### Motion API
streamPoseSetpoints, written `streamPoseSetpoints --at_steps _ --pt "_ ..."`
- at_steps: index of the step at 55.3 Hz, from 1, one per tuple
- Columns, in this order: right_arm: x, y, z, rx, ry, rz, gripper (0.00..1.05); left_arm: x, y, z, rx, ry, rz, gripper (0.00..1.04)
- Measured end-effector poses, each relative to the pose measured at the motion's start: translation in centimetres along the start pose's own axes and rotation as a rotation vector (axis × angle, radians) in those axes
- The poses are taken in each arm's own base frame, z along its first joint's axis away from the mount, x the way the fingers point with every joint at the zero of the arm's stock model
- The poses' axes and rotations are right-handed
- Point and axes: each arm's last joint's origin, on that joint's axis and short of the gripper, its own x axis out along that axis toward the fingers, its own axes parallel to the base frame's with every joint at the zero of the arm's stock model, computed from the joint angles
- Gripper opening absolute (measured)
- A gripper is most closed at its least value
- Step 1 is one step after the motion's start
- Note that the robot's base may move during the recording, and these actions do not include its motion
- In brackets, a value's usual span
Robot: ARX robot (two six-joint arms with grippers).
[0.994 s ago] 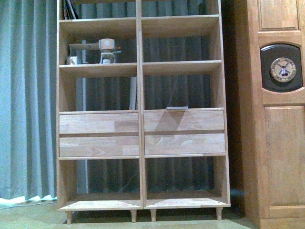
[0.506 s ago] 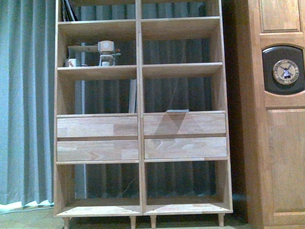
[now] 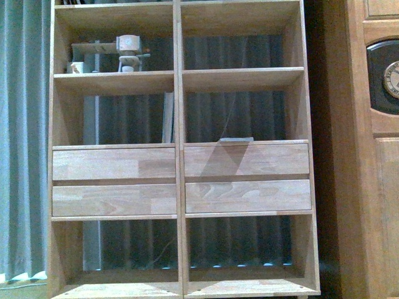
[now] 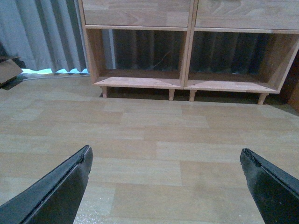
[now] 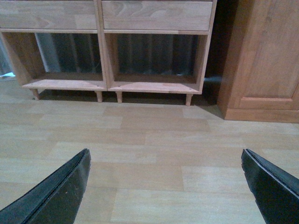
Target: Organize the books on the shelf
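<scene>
Wood floor (image 4: 154,121) fronts shelf (image 3: 112,163), curtain (image 3: 25,124) behind, darker cabinet (image 3: 368,187) beside it; left gripper (image 4: 165,150) and right gripper (image 5: 166,151) hold jaws apart.

A grey-blue curtain (image 3: 25,156) hangs in long folds across the back of the room and shows through the open backs of the light wooden shelf (image 3: 243,161) standing in front of it. A thin strip of daylight (image 4: 51,71) glows under the curtain hem. To the right of the shelf, close beside it, stands a darker wooden cabinet (image 3: 374,187) with panelled doors and a round emblem (image 3: 391,78) set in a black plate. The floor (image 5: 154,140) is pale wood-look planking, evenly and softly lit
</scene>
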Motion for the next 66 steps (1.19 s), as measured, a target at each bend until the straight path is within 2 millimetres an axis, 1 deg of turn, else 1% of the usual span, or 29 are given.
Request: streamPoseSetpoints --at_steps 66 --pt "0.0 0.0 0.0 0.0 0.0 0.001 0.98 0.0 0.0 0.01 0.0 -0.001 0.0 0.97"
